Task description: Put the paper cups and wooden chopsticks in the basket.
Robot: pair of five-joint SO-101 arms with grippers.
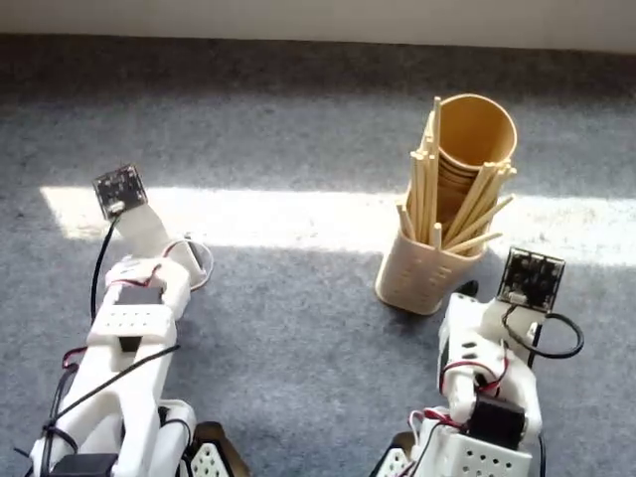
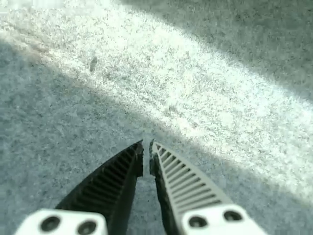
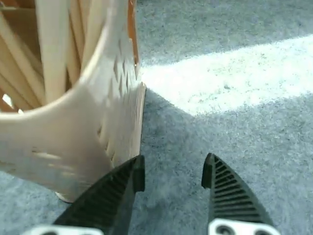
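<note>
The basket (image 1: 419, 280) holds stacked paper cups (image 1: 483, 131) and wooden chopsticks (image 1: 426, 194).

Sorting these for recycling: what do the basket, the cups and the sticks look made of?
Basket: likely matte cream plastic, with moulded slots.
Paper cups: tan, matte, thin rim, probably paper.
Chopsticks: pale, plain, seemingly bare wood.

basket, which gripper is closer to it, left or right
Right. The right gripper sits open just beside the basket, close to its wall. The left gripper is shut over bare carpet, well apart from it.
</note>
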